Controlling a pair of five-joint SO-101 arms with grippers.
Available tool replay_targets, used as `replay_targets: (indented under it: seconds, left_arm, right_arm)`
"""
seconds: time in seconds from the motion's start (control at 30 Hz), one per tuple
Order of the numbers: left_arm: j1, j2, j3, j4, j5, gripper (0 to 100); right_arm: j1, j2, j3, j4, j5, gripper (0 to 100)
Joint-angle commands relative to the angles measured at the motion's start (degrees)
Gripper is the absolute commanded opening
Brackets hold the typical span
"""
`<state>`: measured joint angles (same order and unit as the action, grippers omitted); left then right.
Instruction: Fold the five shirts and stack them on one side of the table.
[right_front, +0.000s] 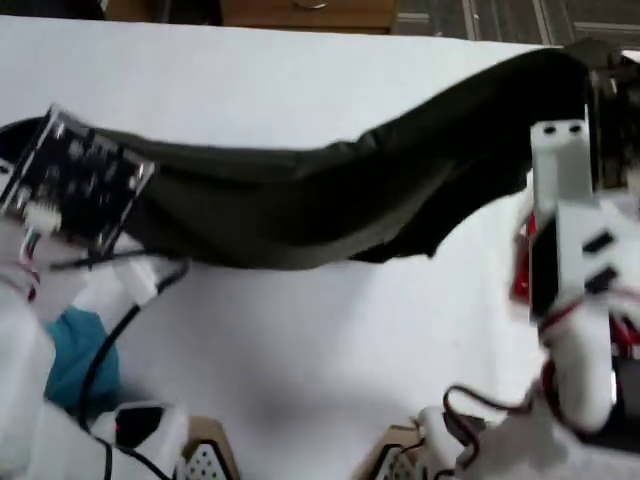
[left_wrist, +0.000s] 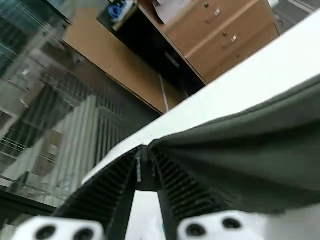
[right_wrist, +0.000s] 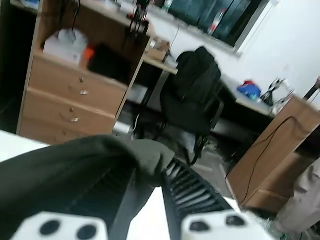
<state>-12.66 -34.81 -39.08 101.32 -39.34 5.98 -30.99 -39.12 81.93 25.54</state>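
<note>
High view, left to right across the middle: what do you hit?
Left arm's circuit board → dark shirt, stretched across the table → right arm.

Dark shirt (right_front: 300, 200) stretched across table (right_front: 330, 340) blocks middle; passage along near side; teal cloth (right_front: 70, 362) at left.
</note>
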Motion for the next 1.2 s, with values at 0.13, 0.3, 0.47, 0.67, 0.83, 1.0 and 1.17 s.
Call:
replay_targets:
  seconds: [0.13, 0.3, 0.47, 0.67, 0.83, 1.0, 1.17]
  left_arm:
    - [0.2, -5.5, -1.4, -0.8, 0.4, 2]
    - [-1.5, -6.4, -1.4, -4.0, 0.1, 2]
    - [-6.4, -6.2, -1.2, -10.3, -0.1, 2]
    - [-6.5, -4.8, 4.1, -14.5, -0.2, 2]
    - [-6.4, -4.9, 9.2, -17.2, -0.1, 2]
    - [-6.5, -5.0, 6.8, -16.4, -0.1, 2]
    - [-6.5, -5.0, 2.2, -12.8, 0.0, 2]
  right_arm:
    - [2.0, -7.2, -2.5, 1.7, 0.0, 1.9]
    - [8.8, -7.5, -1.8, -2.9, 0.4, 1.9]
    - [9.4, -5.0, -2.3, -6.2, 0.4, 1.9]
    - [9.4, 1.1, -2.4, -10.3, 3.6, 1.9]
    - [9.3, 1.8, -2.5, -8.9, 3.3, 1.9]
    - [9.1, -2.7, -2.5, -6.9, 3.3, 1.9]
    - [9.1, -7.7, -2.2, -4.1, 3.3, 1.9]
